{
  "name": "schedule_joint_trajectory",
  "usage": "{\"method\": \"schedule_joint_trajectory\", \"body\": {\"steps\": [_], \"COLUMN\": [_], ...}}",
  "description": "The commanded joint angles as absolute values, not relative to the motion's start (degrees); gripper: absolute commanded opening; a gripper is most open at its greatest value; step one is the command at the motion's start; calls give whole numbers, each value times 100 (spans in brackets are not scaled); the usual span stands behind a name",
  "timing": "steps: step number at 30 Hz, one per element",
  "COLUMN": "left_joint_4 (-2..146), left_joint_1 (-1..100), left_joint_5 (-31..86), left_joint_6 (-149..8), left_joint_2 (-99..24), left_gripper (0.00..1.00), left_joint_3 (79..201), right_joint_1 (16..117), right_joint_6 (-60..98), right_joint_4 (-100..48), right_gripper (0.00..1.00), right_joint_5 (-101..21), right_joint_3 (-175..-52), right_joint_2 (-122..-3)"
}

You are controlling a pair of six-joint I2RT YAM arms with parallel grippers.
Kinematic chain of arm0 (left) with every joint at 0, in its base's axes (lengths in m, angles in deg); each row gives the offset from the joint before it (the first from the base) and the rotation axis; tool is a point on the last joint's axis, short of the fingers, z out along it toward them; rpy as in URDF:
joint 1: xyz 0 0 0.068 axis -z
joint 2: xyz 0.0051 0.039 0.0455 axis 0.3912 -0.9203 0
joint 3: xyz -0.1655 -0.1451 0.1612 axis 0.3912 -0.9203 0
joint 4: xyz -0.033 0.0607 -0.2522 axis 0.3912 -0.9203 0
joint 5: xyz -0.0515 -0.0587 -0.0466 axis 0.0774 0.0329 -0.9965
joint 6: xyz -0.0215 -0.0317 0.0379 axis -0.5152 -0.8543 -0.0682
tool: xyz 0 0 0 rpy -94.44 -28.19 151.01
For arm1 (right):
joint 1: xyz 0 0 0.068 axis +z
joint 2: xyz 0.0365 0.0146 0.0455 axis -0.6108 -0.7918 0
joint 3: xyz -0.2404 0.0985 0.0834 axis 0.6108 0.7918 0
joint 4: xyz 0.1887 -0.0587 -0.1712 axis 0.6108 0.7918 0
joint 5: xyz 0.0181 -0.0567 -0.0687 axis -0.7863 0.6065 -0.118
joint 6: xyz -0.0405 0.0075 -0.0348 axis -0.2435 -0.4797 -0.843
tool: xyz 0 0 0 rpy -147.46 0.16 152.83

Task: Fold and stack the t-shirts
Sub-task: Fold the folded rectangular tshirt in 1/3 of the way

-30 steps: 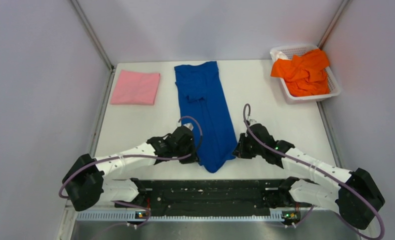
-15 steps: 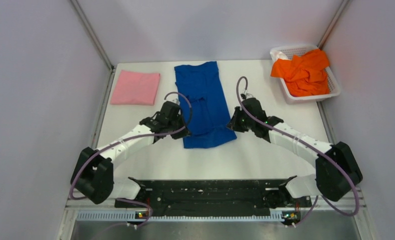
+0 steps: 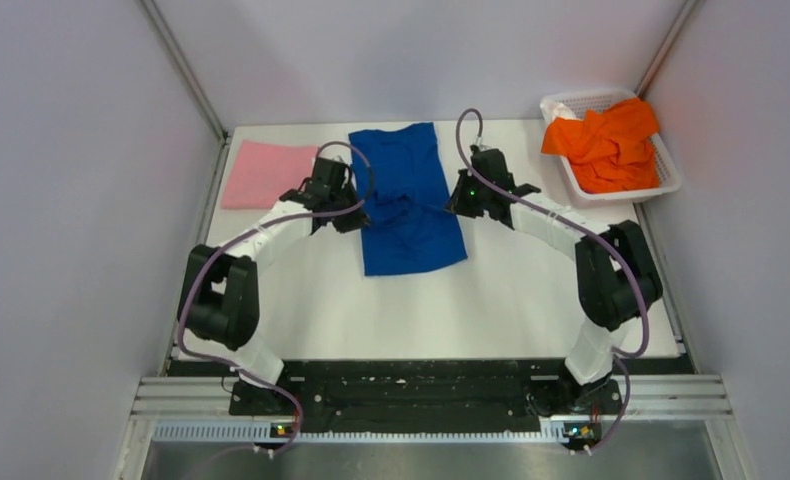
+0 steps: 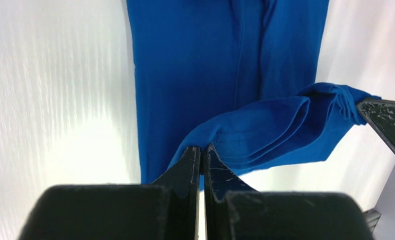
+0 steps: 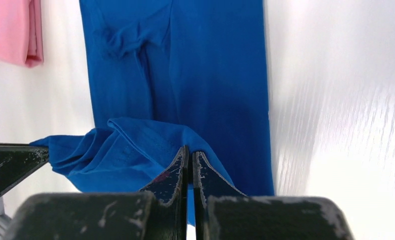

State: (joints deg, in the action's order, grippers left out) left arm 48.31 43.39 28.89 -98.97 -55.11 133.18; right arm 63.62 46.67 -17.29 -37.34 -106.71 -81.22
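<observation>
White tabletop (image 3: 511,300) is carrying the blue t-shirt (image 3: 411,160) at its far middle. The cloth is lying as a narrow strip with its long axis running near to far, and the near end is leaning slightly to the right. One sleeve is lying bunched on top of the far half. The near part is doubling back over the rest, with its hem edge hanging lifted across the strip's width and sagging in soft folds between the two arms.

On the strip's left side, the left gripper (image 4: 202,150) is pinching the left corner of that hem, its jaws pressing almost together with only thin cloth between them. On the right side, the right gripper (image 5: 188,150) is pinching the other corner in the same way, jaws nearly touching. Both are pointing inward at each other across the shirt.

Farther out, the pink t-shirt (image 3: 266,172) is lying folded flat at the far left, just beyond the left arm. At the far right corner, the orange t-shirt (image 3: 606,145) is sitting crumpled in a white mesh basket (image 3: 671,182)
</observation>
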Motion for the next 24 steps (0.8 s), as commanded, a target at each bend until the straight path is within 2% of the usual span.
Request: {"method": "schedule_joint_trajectory", "body": {"steps": [1,23,24], "left_joint_4": [4921,4850,4855], "left_joint_1": [4074,3530,3521], "left_joint_5": [2747,2277,2218], "left_joint_6": [-9714,-9564,-9577], "left_joint_2": [-6018,-7596,-7646], "left_gripper": [0,0,3], "left_joint_3": [13917,15230,15265], "right_joint_1": [6251,5900,5888], "right_joint_6": [4375,4318,4332], "right_joint_4": [-1906,-2204,-2214], "right_gripper": [0,0,0], "right_joint_5": [-3863,-3774,-3787], "right_joint_3": [-11299,-12340,-12370], "right_joint_2": [-8549,-9908,-9939]}}
